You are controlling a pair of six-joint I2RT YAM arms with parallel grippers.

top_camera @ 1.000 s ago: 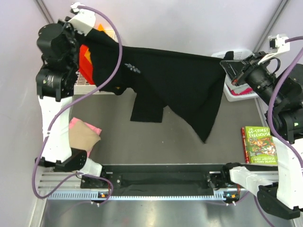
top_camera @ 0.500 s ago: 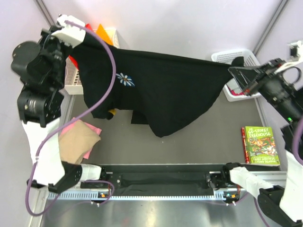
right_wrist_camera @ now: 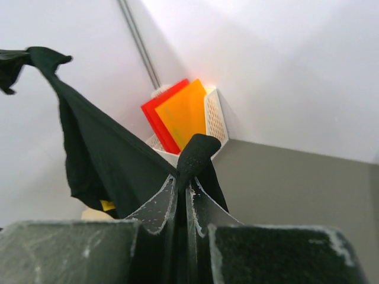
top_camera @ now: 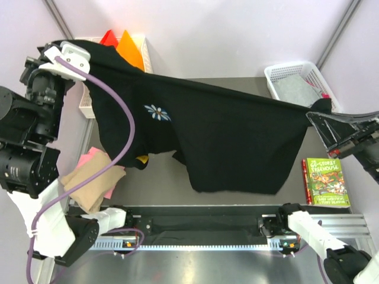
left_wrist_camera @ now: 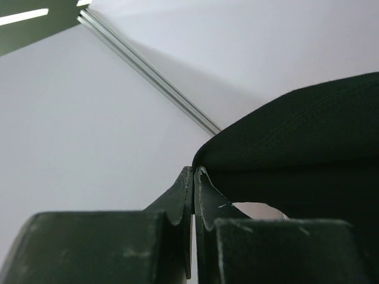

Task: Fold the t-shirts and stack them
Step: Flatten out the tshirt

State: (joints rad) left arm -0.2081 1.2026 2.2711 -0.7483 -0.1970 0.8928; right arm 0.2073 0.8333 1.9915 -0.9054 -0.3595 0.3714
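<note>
Left claw (left_wrist_camera: 193, 177): fingers pressed together, a fold of the black t-shirt (top_camera: 237, 142) pinched at the tips.
Right claw (right_wrist_camera: 188, 188): closed on a small bunch of the same cloth, with a nub poking up above the tips.
Shirt position: held in the air between the two claws. The top edge is taut from one to the other, and the body hangs below both over the worktop (top_camera: 172, 180).
Print: daisy (top_camera: 157, 112) faces up, nearer the left claw.
Lower hem: contact with the worktop cannot be told.
Handling (judged): light, limp, no stiffness. It sags wherever it is unsupported, and a thin pinch could slip.
Hold points (judged): corners or seams, where the cloth is doubled.
Other shirts: tan shirt (top_camera: 89, 177) lies on pink shirt (top_camera: 89, 155), below the left claw.
</note>
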